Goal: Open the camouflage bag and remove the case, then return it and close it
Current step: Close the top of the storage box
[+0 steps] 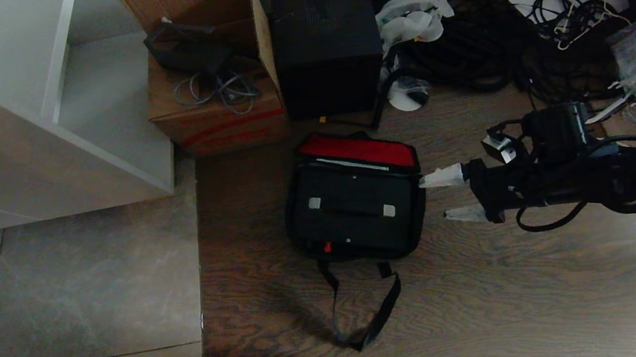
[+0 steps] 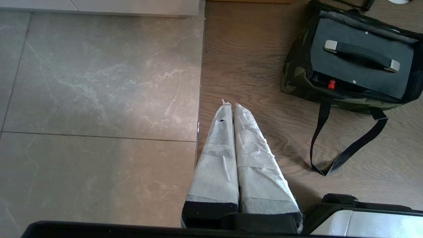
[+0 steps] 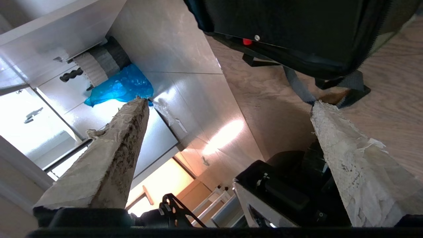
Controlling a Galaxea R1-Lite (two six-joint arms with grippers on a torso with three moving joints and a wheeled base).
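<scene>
**Q:** Head view first, from left to right: what lies on the floor?

**A:** At the far left there is a white cabinet [image 1: 36, 118] over grey tiles. Next comes the brown cardboard box [image 1: 212, 69] with cables inside, and beside it the tall black box [image 1: 326, 34]. In front of them, on the wooden floor [image 1: 497, 302], lies the camouflage bag [image 1: 355, 198]. Its flap is folded back and shows the red inner strip. The case [image 1: 352, 201] sits inside the bag, with its handle facing up and a small red tab at the near edge. One black strap of the bag trails on the floor toward the robot.

**Q:** And the grippers?

**A:** The right gripper [image 1: 444, 197] is just at the right side of the bag. Its two wrapped fingers are spread wide and nothing is between them. The upper fingertip is at the bag's edge; I cannot tell if it touches. The left gripper [image 2: 230, 107] appears only in the left wrist view, over the floor left of the bag, with its fingers pressed together on nothing.
</scene>
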